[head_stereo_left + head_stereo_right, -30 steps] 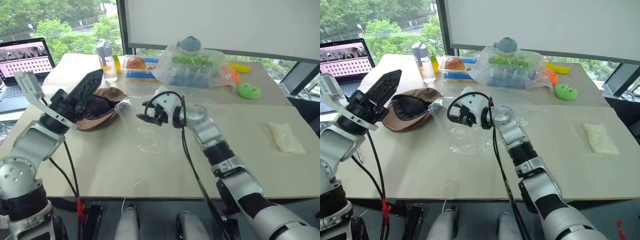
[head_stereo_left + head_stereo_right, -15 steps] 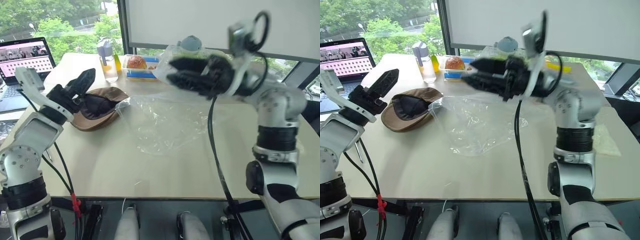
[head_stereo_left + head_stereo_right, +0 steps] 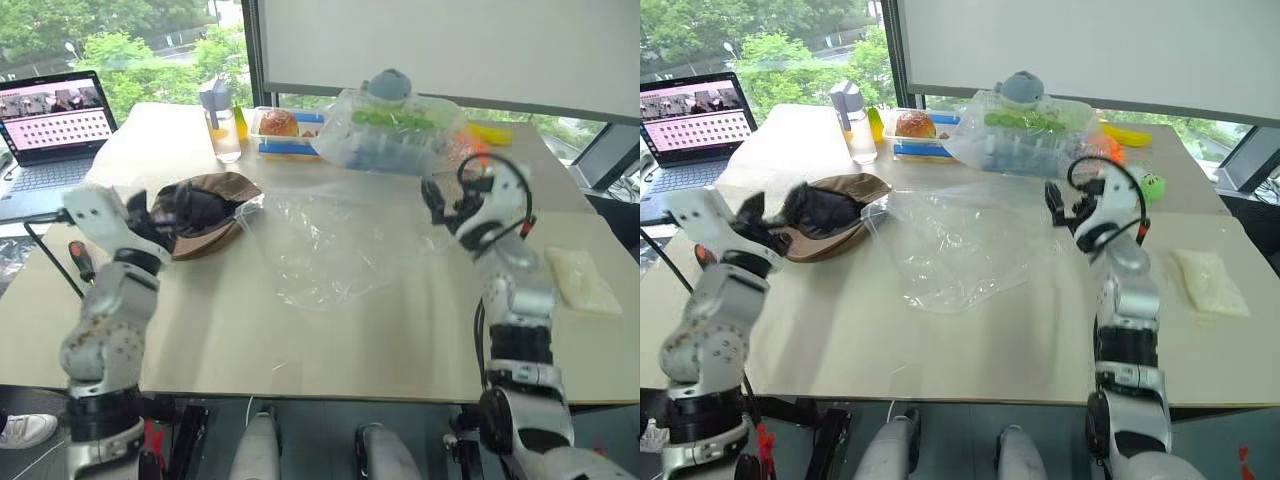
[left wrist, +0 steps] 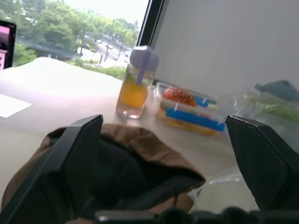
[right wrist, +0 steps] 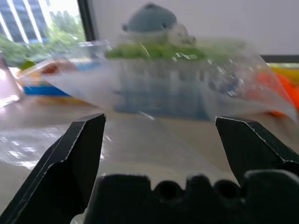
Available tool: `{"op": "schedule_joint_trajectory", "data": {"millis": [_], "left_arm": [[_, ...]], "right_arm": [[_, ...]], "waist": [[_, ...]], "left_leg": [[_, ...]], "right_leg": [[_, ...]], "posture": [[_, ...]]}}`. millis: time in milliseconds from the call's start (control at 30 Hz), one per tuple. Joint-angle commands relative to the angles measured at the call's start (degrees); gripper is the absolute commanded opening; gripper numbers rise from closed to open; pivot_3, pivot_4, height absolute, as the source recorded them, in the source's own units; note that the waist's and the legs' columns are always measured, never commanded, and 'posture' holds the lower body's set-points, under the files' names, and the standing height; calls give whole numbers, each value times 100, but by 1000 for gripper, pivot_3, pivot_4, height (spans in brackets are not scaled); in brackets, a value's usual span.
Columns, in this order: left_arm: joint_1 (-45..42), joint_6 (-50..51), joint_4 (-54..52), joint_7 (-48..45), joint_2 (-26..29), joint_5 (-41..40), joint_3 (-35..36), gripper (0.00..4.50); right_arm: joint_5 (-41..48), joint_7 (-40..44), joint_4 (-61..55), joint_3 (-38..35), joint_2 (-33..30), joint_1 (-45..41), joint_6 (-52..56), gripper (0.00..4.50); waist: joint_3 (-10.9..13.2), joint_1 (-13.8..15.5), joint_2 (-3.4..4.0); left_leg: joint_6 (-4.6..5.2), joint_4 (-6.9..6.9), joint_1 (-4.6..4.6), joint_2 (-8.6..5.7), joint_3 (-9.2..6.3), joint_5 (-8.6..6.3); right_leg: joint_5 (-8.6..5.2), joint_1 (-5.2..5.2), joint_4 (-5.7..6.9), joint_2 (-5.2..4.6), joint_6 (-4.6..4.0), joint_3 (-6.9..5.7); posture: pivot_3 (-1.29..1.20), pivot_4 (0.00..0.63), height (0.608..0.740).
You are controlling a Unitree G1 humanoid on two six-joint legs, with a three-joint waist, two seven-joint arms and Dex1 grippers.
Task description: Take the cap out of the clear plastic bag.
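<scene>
The brown cap [image 3: 205, 210] with its dark inside lies on the table, outside the clear plastic bag [image 3: 335, 245] and against that bag's left corner. The bag is spread flat and crinkled mid-table. My left gripper [image 3: 765, 222] hovers open just left of the cap. In the left wrist view its fingers [image 4: 70, 154] stand wide apart with the cap [image 4: 135, 172] low between them. My right gripper [image 3: 440, 205] is open and holds nothing, raised off the table past the bag's right edge. The right wrist view has its fingers [image 5: 79, 144] spread, facing the lumpy bag [image 5: 177, 79].
A laptop [image 3: 55, 110] stands at the far left, with a screwdriver [image 3: 82, 262] near the left edge. A bottle [image 3: 222, 125], a food box [image 3: 285, 130] and the lumpy bag [image 3: 395, 135] line the back. A green toy [image 3: 1150, 185] and a white pouch [image 3: 585, 280] lie to the right.
My right gripper let go of the clear bag, opened, and swung up and then right, off the bag. My left gripper sank and rolled beside the cap. The bag now lies flat.
</scene>
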Motion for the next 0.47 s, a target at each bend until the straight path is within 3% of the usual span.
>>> {"op": "schedule_joint_trajectory", "data": {"millis": [33,267,467], "left_arm": [[302,-737,79,-4,-272,778,-148,4500],[1016,-1200,359,-188,-745,1499,-511,4500],[1367,-2022,818,-353,-766,2474,-890,4500]], "right_arm": [[-205,-155,-150,-6,-31,264,-654,4463],[-148,-112,67,22,48,733,-1099,4463],[-101,-24,167,139,80,876,-1038,4463]], "waist": [[0,-34,1],[-16,-134,21],[-16,-141,23]], "left_leg": [[0,1,0,1,0,0],[2,24,8,4,4,-2],[5,24,4,4,9,-4]], "right_leg": [[-6,0,-6,0,8,0],[10,29,-47,-4,7,2],[7,21,-46,-8,7,4]], "posture": [[0,150,740],[0,150,740],[0,150,740]]}}
